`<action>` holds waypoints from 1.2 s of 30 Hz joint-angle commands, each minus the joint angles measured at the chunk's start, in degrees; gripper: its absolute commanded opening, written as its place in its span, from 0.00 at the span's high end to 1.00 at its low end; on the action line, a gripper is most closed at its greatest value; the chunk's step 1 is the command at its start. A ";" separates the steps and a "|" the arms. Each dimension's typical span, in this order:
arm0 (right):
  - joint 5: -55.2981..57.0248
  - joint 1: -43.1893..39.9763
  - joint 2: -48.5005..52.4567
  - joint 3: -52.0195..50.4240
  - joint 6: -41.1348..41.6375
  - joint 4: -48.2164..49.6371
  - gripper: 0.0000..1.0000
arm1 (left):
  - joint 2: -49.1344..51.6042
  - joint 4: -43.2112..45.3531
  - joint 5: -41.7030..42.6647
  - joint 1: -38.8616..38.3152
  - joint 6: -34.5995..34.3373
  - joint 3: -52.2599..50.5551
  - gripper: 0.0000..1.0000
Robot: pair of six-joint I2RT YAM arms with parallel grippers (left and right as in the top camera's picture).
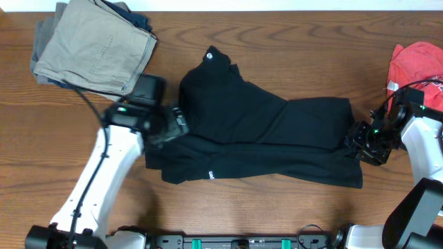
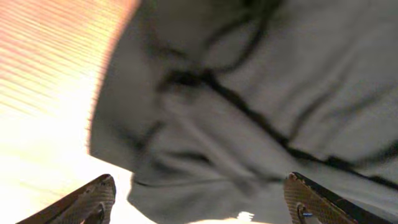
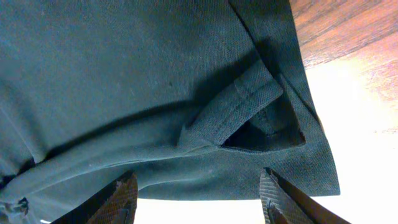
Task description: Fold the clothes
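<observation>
The clothes (image 1: 263, 131) are a black garment lying partly folded across the middle of the table, with a small white logo (image 1: 210, 55) at its far end and white lettering (image 1: 210, 174) near the front. My left gripper (image 1: 180, 126) is at the garment's left edge. In the blurred left wrist view it (image 2: 200, 180) stands wide open over black fabric (image 2: 249, 93), gripping nothing. My right gripper (image 1: 354, 140) is at the garment's right end. It (image 3: 198, 174) is open, and the hem (image 3: 205, 186) lies flat between its fingertips, unpinched.
Folded khaki trousers (image 1: 97, 45) lie at the back left on other clothing. A red T-shirt (image 1: 415, 66) is bunched at the back right edge, just behind my right arm. Bare wooden table (image 1: 277, 214) shows in front of the garment.
</observation>
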 commanded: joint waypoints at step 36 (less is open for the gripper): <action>0.63 0.33 0.28 -0.39 -1.84 0.15 0.39 | 14.21 13.18 18.93 12.09 31.52 -8.24 0.13</action>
